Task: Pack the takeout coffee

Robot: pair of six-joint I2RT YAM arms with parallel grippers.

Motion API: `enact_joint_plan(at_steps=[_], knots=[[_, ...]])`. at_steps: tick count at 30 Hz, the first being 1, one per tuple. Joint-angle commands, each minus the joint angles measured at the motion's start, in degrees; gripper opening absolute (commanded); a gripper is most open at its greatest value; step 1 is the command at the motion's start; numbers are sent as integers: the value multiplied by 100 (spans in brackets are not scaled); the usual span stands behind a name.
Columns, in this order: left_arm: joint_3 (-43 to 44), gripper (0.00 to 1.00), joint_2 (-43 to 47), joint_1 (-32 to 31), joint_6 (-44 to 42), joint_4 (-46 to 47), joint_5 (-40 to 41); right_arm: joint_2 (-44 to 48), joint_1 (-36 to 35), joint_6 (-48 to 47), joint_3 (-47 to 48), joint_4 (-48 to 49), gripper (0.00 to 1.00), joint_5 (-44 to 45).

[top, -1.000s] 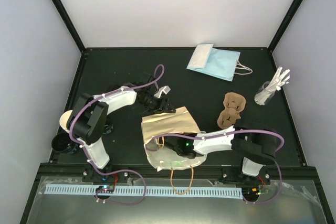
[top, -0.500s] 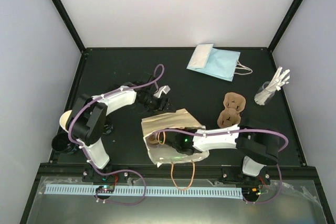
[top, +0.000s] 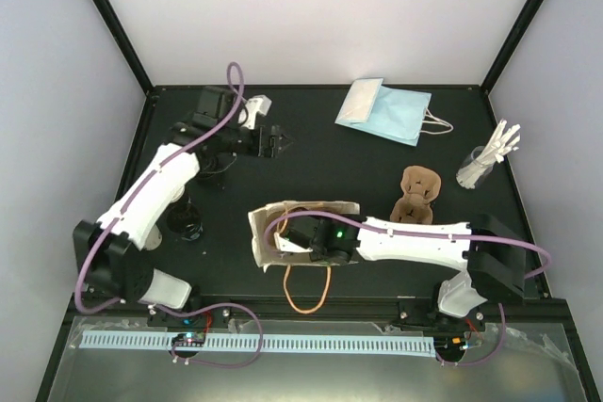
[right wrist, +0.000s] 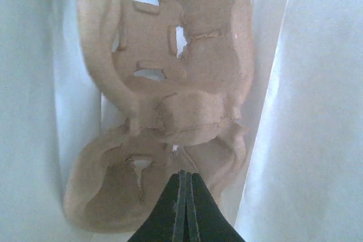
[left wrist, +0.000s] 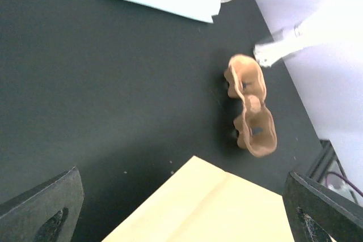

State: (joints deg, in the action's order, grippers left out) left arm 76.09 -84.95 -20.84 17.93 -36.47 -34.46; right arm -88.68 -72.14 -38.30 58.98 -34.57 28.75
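- Overhead, the left arm (top: 151, 195) stretches from its base at lower left toward the upper left of the frame, wrist bent to point right; the left gripper (top: 275, 141) hangs released, holding nothing
- From its wrist camera the two black fingers (left wrist: 42, 208) sit in the bottom corners, well apart; the tan paper bag (left wrist: 210, 208) shows below, between them
- Low across the lower middle lies the right arm (top: 424, 242), reaching left from its base at lower right into the open mouth of the bag at centre
- At its tip the right gripper (right wrist: 182, 181) is clenched, fingertips pressed together on nothing; just past them a carrier in the bag (right wrist: 170, 100) lies between pale walls
- Less clear is the takeout coffee (top: 184, 221); it may be the dark round thing beside the left arm at mid left, well apart from the bag
- Right of centre stands a second pulp carrier (top: 417, 195); a blue bag (top: 386, 112) lies flat at upper middle
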Motion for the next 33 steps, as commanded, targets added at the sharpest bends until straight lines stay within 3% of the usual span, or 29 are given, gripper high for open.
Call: enact_joint_plan(at_steps=[1, 8, 12, 27, 33], knots=[[173, 99, 769, 80, -340, -420, 596, 144, 130, 109, 393, -994, 1, -537], [-567, 99, 2257, 88, -549, 148, 685, 252, 191, -31, 918, -1227, 1, -385], [-651, 99, 2813, 89, -707, -16, 792, 288, 226, -85, 1265, -1536, 1, -488], [-852, 99, 3510, 89, -985, -423, 652, 483, 527, -146, 1997, -2122, 1, -1026], [-1204, 90, 3536, 89, -992, -144, 59, 510, 523, -34, 1837, -2074, 1, -1175]])
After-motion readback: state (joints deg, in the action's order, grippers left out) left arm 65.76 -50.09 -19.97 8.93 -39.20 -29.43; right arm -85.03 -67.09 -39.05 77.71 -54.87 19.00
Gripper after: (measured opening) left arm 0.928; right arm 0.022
